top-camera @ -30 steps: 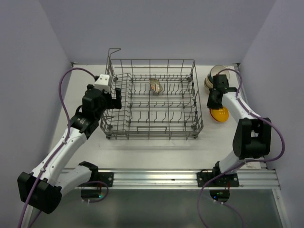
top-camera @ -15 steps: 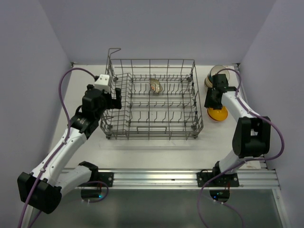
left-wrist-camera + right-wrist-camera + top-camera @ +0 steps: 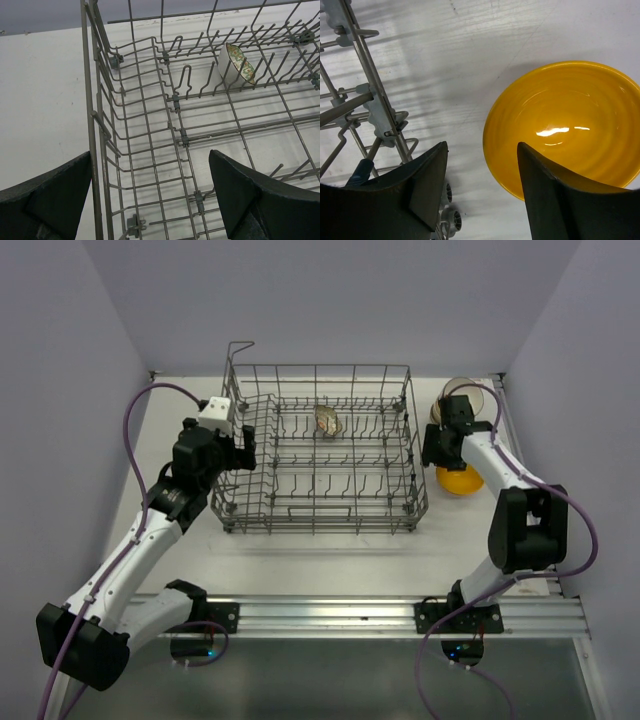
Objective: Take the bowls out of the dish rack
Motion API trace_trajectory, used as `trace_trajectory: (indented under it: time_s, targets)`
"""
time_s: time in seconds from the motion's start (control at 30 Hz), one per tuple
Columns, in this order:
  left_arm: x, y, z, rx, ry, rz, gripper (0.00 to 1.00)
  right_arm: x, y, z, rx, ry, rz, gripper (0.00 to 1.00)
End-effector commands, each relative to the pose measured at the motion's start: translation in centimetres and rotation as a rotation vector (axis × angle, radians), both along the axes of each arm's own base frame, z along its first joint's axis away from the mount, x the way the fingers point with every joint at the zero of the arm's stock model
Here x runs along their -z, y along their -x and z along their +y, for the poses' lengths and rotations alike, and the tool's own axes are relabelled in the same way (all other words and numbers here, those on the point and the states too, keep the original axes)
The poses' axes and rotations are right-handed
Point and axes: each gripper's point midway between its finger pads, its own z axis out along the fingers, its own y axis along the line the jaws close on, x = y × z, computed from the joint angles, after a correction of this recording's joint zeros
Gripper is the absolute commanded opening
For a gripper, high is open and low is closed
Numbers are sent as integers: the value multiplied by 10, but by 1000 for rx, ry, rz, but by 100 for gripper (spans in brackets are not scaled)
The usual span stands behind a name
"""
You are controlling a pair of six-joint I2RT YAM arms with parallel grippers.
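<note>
Top external view shows the dish rack [image 3: 320,520] on the counter [image 3: 300,560], one patterned bowl [image 3: 327,421] standing on edge among its far tines, and a yellow bowl [image 3: 460,480] upright just right of the rack. Left jaws stand apart astride the rack's left wall. Right jaws hang apart and empty between the rack and the yellow bowl.

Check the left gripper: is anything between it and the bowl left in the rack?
Yes. The left gripper is open astride the dish rack at its left wall. Rows of upright tines stand between it and the patterned bowl, which rests on edge. No other dishes intervene.
</note>
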Motion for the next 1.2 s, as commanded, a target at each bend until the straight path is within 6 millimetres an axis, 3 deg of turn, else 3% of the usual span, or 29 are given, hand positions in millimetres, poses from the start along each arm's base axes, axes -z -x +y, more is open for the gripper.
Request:
trace_trajectory:
  time_s: [0.0,0.2,0.33,0.43,0.53,0.6,0.63,0.8,1.0,1.03,1.1,1.17]
  targets:
    - [-17,5,-14,71,40,-37,100,-33,-10,5,-16,-17,-87,62]
    - [-16,5,-14,71,40,-35,100,-56,-11,6,-10,-27,-120,62]
    - [-16,4,-14,69,39,-35,100,-103,-18,0,22,-12,-219,63]
    - [-15,4,-14,68,38,-33,100,-153,-27,7,21,-57,-360,68]
    - [-15,5,-13,68,36,-33,100,-196,-37,32,-45,-130,-480,68]
    - [-16,5,-13,69,37,-36,100,-201,-45,61,-128,-136,-488,69]
    - [-16,5,-14,70,38,-36,100,-213,-49,74,-158,-140,-497,69]
    - [-15,5,-14,72,41,-33,100,-208,-78,148,-306,-176,-436,67]
    - [-12,4,-17,81,44,-23,100,-201,-93,220,-429,-325,-415,66]
    - [-12,4,-17,82,44,-23,100,-187,-98,232,-444,-333,-391,65]
    - [-12,4,-18,88,47,-23,100,-183,-101,254,-480,-350,-391,65]
    - [-14,4,-18,88,48,-28,100,-159,-110,271,-504,-345,-353,65]
